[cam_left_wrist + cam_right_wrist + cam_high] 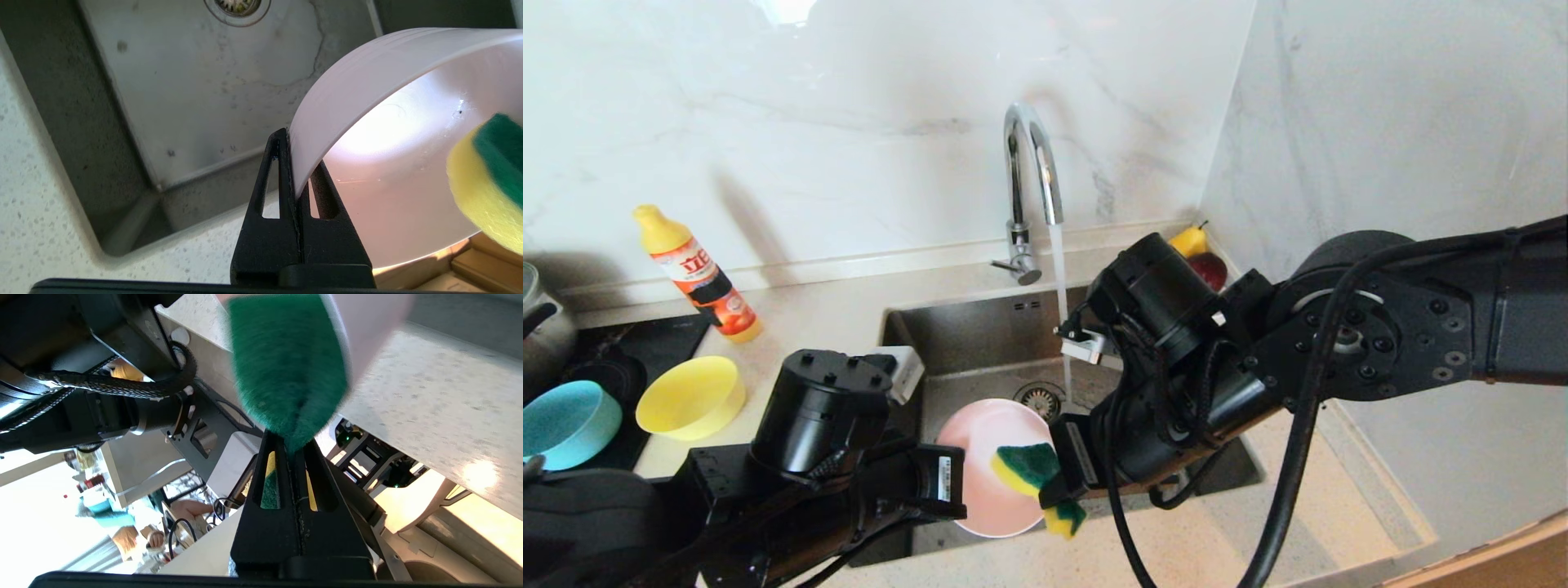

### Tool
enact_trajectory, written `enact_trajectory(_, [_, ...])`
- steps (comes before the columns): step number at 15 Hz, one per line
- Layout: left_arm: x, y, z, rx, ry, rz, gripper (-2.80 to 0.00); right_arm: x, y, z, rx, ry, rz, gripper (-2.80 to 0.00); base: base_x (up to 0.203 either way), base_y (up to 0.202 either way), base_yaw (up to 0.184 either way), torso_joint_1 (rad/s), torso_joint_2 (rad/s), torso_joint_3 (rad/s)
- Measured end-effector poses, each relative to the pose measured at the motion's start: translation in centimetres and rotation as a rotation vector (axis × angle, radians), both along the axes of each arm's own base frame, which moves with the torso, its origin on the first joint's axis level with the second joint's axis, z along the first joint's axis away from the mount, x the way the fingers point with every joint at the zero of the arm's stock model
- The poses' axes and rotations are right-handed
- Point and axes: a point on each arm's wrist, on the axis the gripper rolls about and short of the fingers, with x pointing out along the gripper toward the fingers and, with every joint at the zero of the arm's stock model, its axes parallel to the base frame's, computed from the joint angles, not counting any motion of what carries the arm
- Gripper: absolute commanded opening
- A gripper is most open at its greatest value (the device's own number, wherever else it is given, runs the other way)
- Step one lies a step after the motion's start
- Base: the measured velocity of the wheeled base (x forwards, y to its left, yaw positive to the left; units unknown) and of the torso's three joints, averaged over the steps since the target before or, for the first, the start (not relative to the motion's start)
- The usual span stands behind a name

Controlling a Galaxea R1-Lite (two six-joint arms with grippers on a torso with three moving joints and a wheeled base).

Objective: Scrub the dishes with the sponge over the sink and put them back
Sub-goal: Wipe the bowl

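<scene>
Pink bowl (pixel 980 457): tilted on edge over the sink's (pixel 980 343) near rim, wall pinched at its left side in the left hand (pixel 956 482). Sponge (pixel 1033 474): folded, clamped in the right hand (pixel 1058 482), yellow face towards the bowl's inside at its right edge. Beyond: open basin, drain, faucet (pixel 1029 180) running. Far left counter (pixel 817 318): yellow bowl (pixel 690 398), teal bowl (pixel 568 423), detergent bottle (pixel 698 273).

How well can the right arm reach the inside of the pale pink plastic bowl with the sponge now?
Probably well. The left gripper holds the pale pink plastic bowl by its rim, opening towards the right gripper, whose green-and-yellow sponge is already at its inside.
</scene>
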Motion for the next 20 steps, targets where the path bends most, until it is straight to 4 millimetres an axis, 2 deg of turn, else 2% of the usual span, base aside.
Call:
enact_trajectory(4, [0.0, 0.0, 0.1, -0.003, -0.001, 0.000, -2.80, 0.2, 1.4, -0.6, -0.002, 0.005, 0.019, -2.80, 0.000, 0.000, 0.000, 0.000, 0.00, 0.000])
enact_trajectory(9, [0.4, -0.3, 0.8, -0.022, -0.025, 0.004, -2.80, -0.7, 2.9, -1.1, -0.011, 0.014, 0.061, -2.80, 0.000, 0.000, 0.000, 0.000, 0.00, 0.000])
enact_trajectory(16, [0.5, -0.3, 0.8, -0.056, -0.012, 0.028, -2.80, -0.6, 4.3, -1.7, -0.012, 0.016, 0.080, -2.80, 0.000, 0.000, 0.000, 0.000, 0.00, 0.000])
enact_trajectory(20, [0.5, -0.3, 0.6, -0.052, -0.009, 0.032, -2.80, -0.7, 4.4, -1.7, -0.021, 0.020, 0.081, -2.80, 0.000, 0.000, 0.000, 0.000, 0.00, 0.000])
